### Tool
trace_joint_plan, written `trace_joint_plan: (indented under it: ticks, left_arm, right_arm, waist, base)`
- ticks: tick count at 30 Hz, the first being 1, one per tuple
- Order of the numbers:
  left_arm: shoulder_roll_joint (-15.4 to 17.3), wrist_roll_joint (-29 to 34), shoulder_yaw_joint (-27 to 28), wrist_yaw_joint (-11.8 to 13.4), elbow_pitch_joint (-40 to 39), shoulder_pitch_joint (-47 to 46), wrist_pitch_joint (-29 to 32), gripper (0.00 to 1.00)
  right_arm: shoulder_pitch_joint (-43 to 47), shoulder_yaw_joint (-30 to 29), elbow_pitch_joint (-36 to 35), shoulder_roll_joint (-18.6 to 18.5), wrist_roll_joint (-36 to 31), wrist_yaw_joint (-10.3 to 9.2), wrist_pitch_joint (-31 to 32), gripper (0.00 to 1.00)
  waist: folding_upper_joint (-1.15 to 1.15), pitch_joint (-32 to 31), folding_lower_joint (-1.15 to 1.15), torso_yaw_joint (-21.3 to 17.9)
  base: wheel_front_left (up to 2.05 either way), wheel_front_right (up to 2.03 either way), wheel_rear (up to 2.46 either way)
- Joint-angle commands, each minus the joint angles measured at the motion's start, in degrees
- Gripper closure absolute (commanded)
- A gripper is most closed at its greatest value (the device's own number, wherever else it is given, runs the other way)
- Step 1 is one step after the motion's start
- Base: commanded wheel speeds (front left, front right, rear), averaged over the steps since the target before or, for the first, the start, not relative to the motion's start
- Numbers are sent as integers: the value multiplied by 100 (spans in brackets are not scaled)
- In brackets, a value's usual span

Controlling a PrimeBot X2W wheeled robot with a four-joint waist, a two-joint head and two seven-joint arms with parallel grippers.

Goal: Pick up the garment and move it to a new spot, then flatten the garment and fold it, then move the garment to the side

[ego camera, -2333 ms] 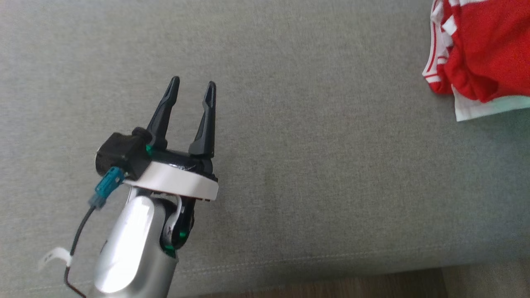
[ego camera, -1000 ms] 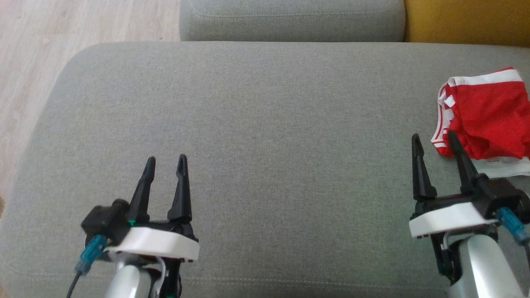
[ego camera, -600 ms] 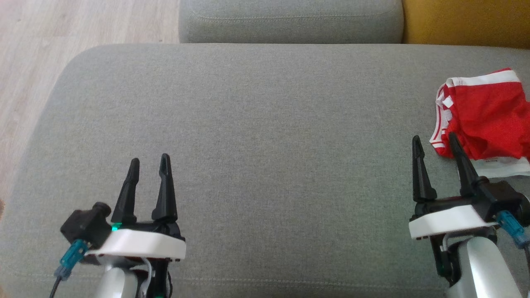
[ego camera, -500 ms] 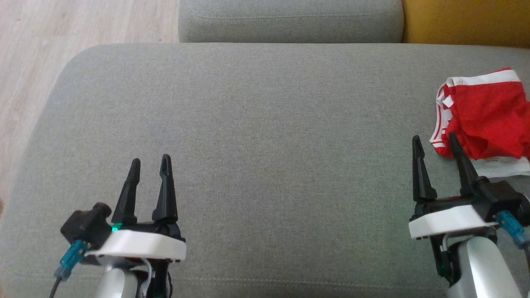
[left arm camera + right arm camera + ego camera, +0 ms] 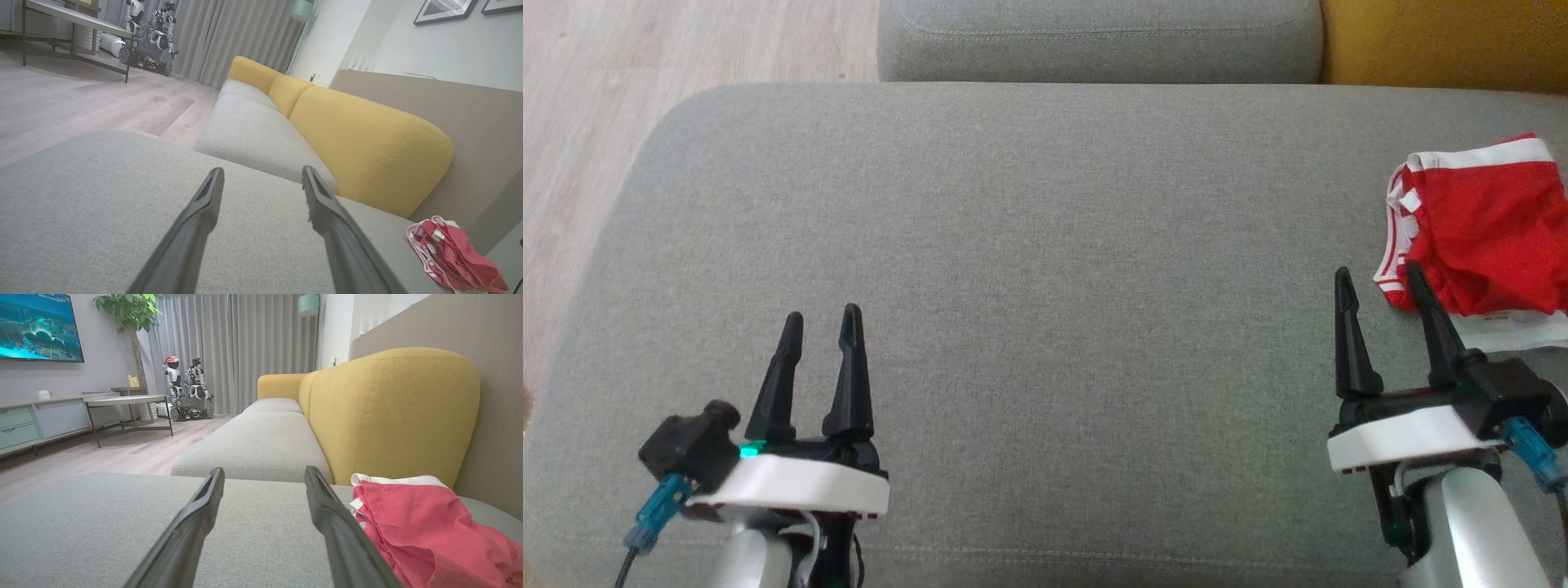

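Observation:
The garment point(image 5: 1486, 237) is red with white trim and lies folded at the far right of the grey cushion point(image 5: 1045, 269). It also shows low at the right in the left wrist view point(image 5: 449, 253) and the right wrist view point(image 5: 425, 526). My right gripper point(image 5: 1376, 273) stands open just left of it and a little nearer, with nothing between its fingers. My left gripper point(image 5: 821, 314) stands open over the cushion's lower left, far from the garment and holding nothing. Both grippers point away from me.
A second grey seat cushion point(image 5: 1098, 37) adjoins the far edge, with yellow backrests point(image 5: 1445, 41) at the right. Wood floor point(image 5: 596, 122) lies past the cushion's left edge. In the right wrist view a low table point(image 5: 126, 402) and another wheeled robot point(image 5: 188, 396) stand across the room.
Since the earliest frame the camera has tilted up, bringing my right gripper into view. Over the last second both grippers and the garment stayed put.

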Motion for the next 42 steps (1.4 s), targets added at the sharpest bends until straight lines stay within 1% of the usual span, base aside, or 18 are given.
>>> trace_joint_plan:
  ticks: [1,15,16,20,42]
  left_arm:
    - [34,-39,220,-47,-174,-158,-34,0]
    - [34,-87,252,-84,-183,-125,-34,0]
    - [0,-73,28,-63,6,5,0,100]
    - [-12,-123,-10,-61,320,112,10,100]
    - [68,-1322,180,-150,477,-7,292,100]
  right_arm:
    - [-165,150,-156,12,47,37,-65,0]
    - [-152,194,-123,12,101,37,-76,0]
    - [0,41,53,1,61,0,-1,100]
    - [103,33,356,6,111,-1,28,100]
    - [94,-73,335,7,1604,6,363,100]
  waist:
    - [0,-10,0,3]
    - [0,-64,0,-9]
    - [0,-64,0,-9]
    - [0,-67,0,-13]
    - [0,-92,0,-98]
  base:
    - [0,0,0]
    - [0,0,0]
    - [0,0,0]
    - [0,0,0]
    - [0,0,0]
